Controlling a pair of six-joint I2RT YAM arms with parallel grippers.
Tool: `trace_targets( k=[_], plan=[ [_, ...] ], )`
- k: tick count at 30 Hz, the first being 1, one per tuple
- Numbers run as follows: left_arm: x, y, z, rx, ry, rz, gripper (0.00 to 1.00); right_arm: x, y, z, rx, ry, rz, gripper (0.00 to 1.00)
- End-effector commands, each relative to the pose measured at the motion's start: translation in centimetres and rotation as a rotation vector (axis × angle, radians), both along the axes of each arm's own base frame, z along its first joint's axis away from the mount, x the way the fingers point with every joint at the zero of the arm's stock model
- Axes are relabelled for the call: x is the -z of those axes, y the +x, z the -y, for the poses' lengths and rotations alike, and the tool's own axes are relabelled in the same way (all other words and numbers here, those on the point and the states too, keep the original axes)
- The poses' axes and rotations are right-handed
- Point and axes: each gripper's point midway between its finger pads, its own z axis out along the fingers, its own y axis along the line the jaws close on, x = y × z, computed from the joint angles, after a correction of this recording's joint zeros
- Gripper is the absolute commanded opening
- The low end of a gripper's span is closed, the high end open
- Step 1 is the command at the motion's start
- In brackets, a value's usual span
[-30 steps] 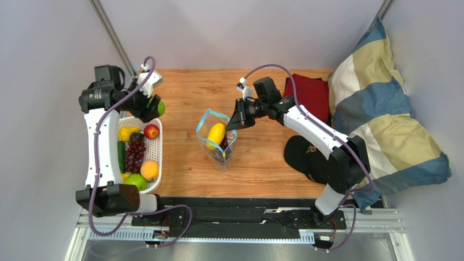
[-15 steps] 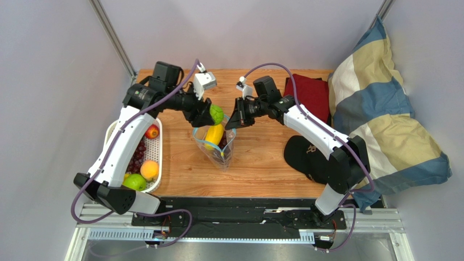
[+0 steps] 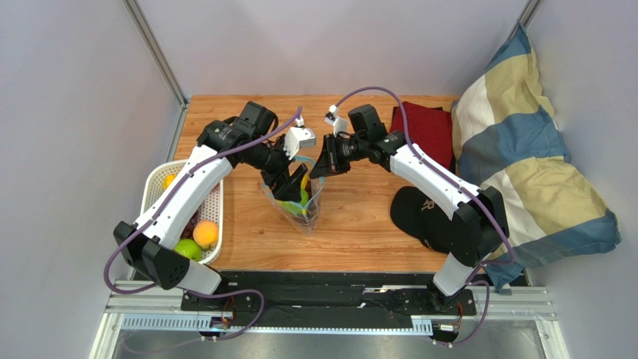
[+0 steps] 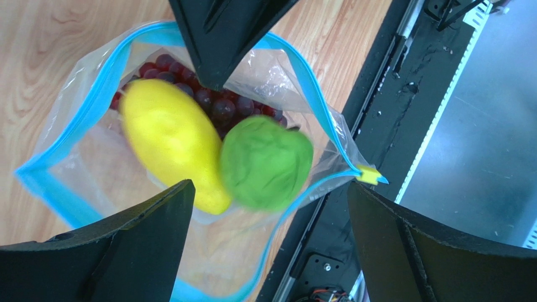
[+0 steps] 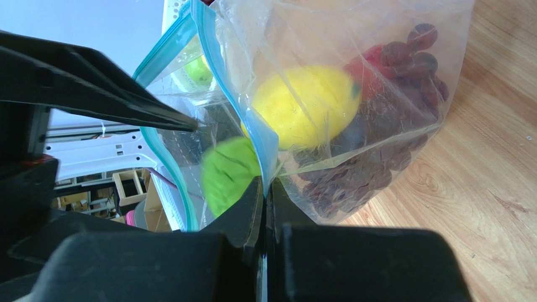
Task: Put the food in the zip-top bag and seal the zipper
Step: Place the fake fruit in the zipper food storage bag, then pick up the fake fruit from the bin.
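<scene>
**Apple in the bag mouth, left hand released above it**

The bag [image 3: 308,217] stands upright mid-bench [image 3: 359,224], mouth wide open. The left hand [image 3: 288,183] hangs right over that mouth with its fingers spread wide and nothing between them. In its wrist view the two fingers [image 4: 138,245] flank the opening, and the apple [image 4: 266,162] lies below, apart from both. The apple is green, blurred in both wrist views, and sits in the mouth of the bag [image 4: 75,163] against the near side of a lemon [image 4: 167,141]. Dark grapes [image 4: 214,104] show beyond them, deeper in the bag.

The right hand [image 3: 313,173] is clenched on the far rim of the bag, pinching the zipper [image 4: 315,94] and holding that side up. In its own view the fingertips [image 5: 263,182] meet on the blue strip [image 5: 259,139]. Through the clear wall [image 5: 302,38] the lemon [image 5: 302,107] rests above the grapes [image 5: 378,157], with the apple [image 5: 228,173] on the other side of the strip. The zipper is unsealed all along its width.

The basket [image 3: 153,187] sits at the left edge of the bench, with a peach [image 3: 204,233] and another green fruit [image 3: 187,249] at its near end. A cap [image 3: 419,213] lies right of the bag, with a red cloth [image 3: 430,127] behind it and a pillow [image 3: 524,172] at the right edge.
</scene>
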Motion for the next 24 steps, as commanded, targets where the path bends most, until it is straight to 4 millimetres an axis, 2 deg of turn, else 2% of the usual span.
trace_targets(
  k=[1,3,4,5,7,8,10,11,12,15,19,20,24],
  plan=[
    [-5.6,-0.2,-2.4,-0.088,-0.08,0.14,0.99,-1.7,0.4,-0.6,-0.015,0.039,0.072,0.0],
    [-7.5,0.1,-3.5,-0.142,-0.134,0.182,0.99,-1.8,0.4,-0.5,-0.014,0.04,0.075,0.0],
    [-8.4,1.1,-4.4,-0.2,-0.159,0.21,0.99,-1.9,0.4,-0.4,-0.012,0.04,0.075,0.0],
    [-8.9,2.2,-6.7,-0.318,-0.183,0.21,0.99,-1.8,0.3,-0.5,-0.014,0.039,0.075,0.0],
    [-9.2,3.9,-9.4,-0.436,-0.2,0.237,0.99,-1.9,0.3,-0.4,-0.016,0.039,0.08,0.0],
    [-8.5,5.0,-12.2,-0.537,-0.184,0.238,0.99,-1.9,0.3,-0.4,-0.016,0.038,0.079,0.0],
    [-7.5,5.7,-14.6,-0.604,-0.176,0.227,0.98,-1.7,0.3,-0.4,-0.018,0.034,0.077,0.0],
    [-6.4,6.1,-15.7,-0.608,-0.175,0.208,0.95,-1.7,0.3,-0.5,-0.019,0.034,0.075,0.0],
    [-5.7,6.6,-17.7,-0.654,-0.168,0.204,0.93,-1.8,0.4,-0.4,-0.018,0.036,0.078,0.0],
    [-3.3,7.3,-21.1,-0.646,-0.082,0.182,0.9,-1.8,0.3,-0.5,-0.021,0.038,0.076,0.0],
    [0.4,9.2,-25.2,-0.62,0.057,0.192,0.85,-1.4,0.4,-0.4,-0.02,0.031,0.066,0.0],
    [1.9,9.5,-26.1,-0.633,0.085,0.164,0.84,-1.4,0.3,-0.5,-0.021,0.031,0.069,0.0],
    [5.0,11.6,-28.4,-0.64,0.168,0.171,0.82,-1.1,0.5,-0.6,-0.017,0.028,0.064,0.0]
  ],
)
